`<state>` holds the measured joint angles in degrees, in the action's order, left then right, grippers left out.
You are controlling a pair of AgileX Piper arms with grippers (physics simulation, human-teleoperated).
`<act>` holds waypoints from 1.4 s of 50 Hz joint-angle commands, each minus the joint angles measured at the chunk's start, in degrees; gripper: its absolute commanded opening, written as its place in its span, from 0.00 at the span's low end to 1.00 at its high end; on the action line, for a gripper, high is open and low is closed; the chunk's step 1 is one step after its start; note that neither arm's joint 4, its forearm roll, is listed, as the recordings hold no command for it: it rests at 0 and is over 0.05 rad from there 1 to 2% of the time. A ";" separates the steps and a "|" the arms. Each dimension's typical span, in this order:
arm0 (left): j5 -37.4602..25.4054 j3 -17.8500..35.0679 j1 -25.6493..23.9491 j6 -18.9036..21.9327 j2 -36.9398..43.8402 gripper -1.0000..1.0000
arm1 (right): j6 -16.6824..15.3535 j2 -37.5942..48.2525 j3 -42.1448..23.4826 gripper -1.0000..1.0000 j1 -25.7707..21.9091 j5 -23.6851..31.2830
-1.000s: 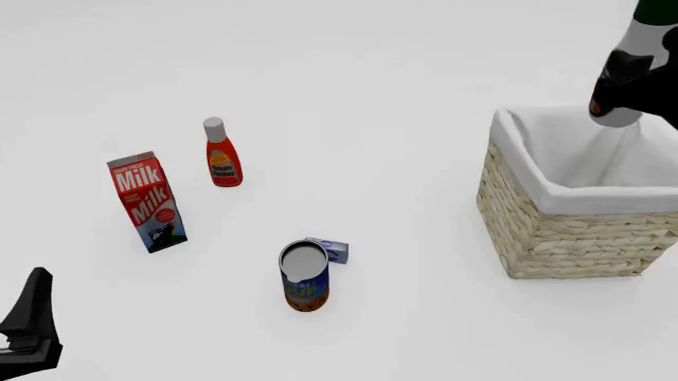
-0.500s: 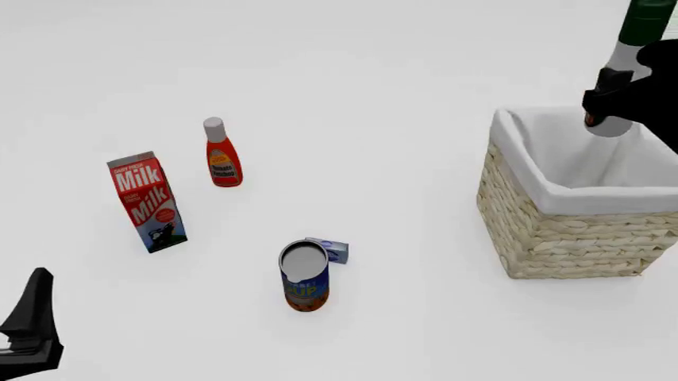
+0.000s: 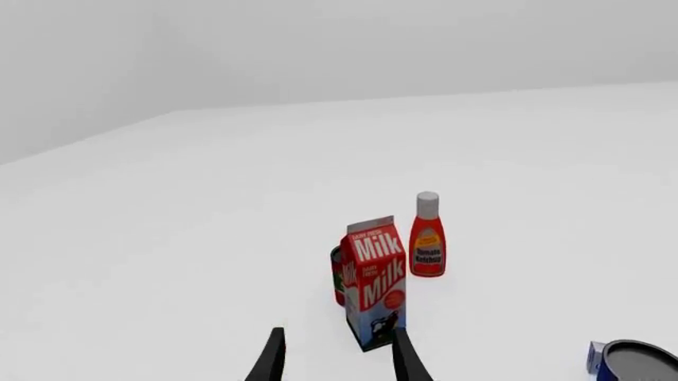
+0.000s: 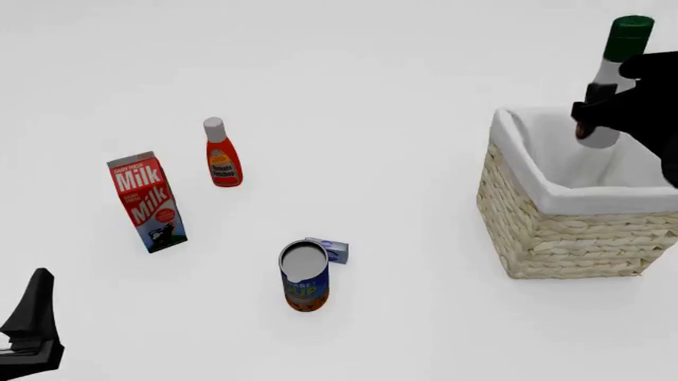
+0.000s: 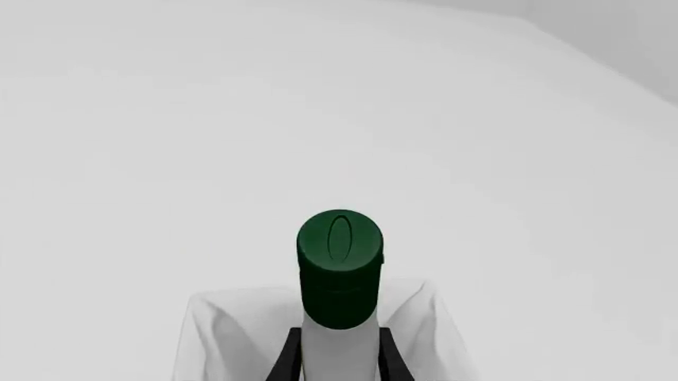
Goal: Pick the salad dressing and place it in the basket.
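Front view, right gripper: closed on the salad dressing, fingers clamped on the white body below the neck; in right wrist view the two fingers sit on both sides of the bottle.
Salad dressing pos.: in the air, over the far part of the basket; its lower end is down at about rim level, and I cannot tell if it touches the white lining.
Long axis: approx. upright, tilted a little; green cap up and slightly away from the arms, base down toward the basket opening.
Risk 1: if released while tilted, bottle prob. falls on its side inside; acceptable for the task, but it may bounce near the far wall.
Risk 2: bottle is close to the far rim, so a drop there could catch the cloth edge and tip out behind the basket.
Risk 3: lowering w/o moving to the centre could push the basket.
Left gripper: fingers apart, holding nothing, low near the table edge; milk carton and red bottle well apart from the basket, no conflict.
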<state>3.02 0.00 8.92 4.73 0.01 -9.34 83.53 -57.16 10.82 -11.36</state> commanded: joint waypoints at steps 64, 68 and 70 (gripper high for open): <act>-1.14 0.00 0.30 -0.56 0.00 1.00 | 1.06 4.35 3.41 0.00 1.17 -1.45; -1.16 0.00 0.25 -0.54 0.00 1.00 | 0.90 4.33 3.34 1.00 1.31 -1.29; -1.20 0.00 0.20 -0.53 0.00 1.00 | 1.03 4.55 3.18 1.00 1.39 -1.23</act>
<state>1.96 0.00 9.19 4.22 0.01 -9.15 87.85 -53.58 11.98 -12.58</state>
